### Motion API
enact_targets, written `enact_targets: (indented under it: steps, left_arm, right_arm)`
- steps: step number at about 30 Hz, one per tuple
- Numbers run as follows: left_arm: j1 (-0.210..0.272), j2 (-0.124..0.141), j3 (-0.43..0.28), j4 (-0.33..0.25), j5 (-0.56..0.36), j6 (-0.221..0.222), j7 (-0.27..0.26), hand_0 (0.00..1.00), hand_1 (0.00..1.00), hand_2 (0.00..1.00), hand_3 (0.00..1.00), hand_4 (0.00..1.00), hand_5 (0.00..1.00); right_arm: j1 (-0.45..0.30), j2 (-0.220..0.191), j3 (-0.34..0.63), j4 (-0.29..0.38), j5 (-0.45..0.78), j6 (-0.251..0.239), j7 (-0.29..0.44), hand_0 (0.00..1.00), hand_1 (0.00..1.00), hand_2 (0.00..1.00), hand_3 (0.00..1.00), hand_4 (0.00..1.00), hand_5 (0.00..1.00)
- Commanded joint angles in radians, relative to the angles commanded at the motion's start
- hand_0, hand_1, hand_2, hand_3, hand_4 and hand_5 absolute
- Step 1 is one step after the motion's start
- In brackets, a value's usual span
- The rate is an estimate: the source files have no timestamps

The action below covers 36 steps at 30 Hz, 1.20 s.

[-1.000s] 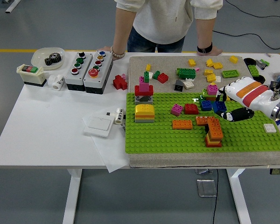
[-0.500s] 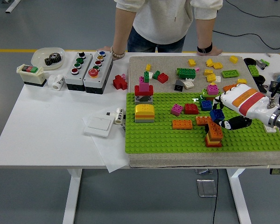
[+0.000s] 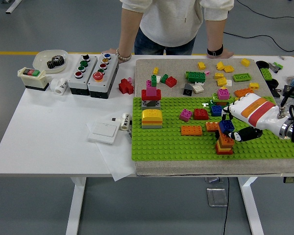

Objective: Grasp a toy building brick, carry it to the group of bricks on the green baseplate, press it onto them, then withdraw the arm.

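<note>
My right hand (image 3: 232, 126) comes in from the right over the green baseplate (image 3: 186, 144). Its fingers are shut on a blue brick (image 3: 227, 126), held right on top of the orange and red brick stack (image 3: 223, 141) at the plate's middle right. I cannot tell whether the blue brick is seated on the stack. Other bricks stand on the plate: an orange flat one (image 3: 191, 130), a red one (image 3: 201, 114), a pink one (image 3: 185, 115), a yellow stack (image 3: 151, 118) and a red and pink tower (image 3: 151, 94). The left arm is out of view.
Loose bricks lie on the beige mat (image 3: 147, 68) behind the plate. Two button boxes (image 3: 92, 72), a switch box (image 3: 33, 79), a bowl with a gear (image 3: 50, 60) and a white wall switch (image 3: 103, 131) sit at left. A person stands at the far side with hands (image 3: 219, 52) resting on the table.
My right hand has carried the blue brick leftward and toward the near edge, from beside the blue bricks at the plate's back to the top of the orange and red stack.
</note>
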<state>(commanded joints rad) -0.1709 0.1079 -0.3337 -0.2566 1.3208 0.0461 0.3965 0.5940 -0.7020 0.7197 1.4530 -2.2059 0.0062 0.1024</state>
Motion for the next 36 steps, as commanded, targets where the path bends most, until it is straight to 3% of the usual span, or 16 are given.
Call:
enact_targets:
  steps: [36]
  left_arm:
    - [0.009, -0.001, -0.011, 0.001, 0.019, -0.002, 0.006, 0.427, 0.479, 0.523, 0.595, 0.619, 0.759]
  right_arm:
    - [0.003, 0.015, 0.003, -0.019, 0.008, 0.005, 0.011, 0.318, 0.470, 0.568, 0.549, 0.732, 0.416]
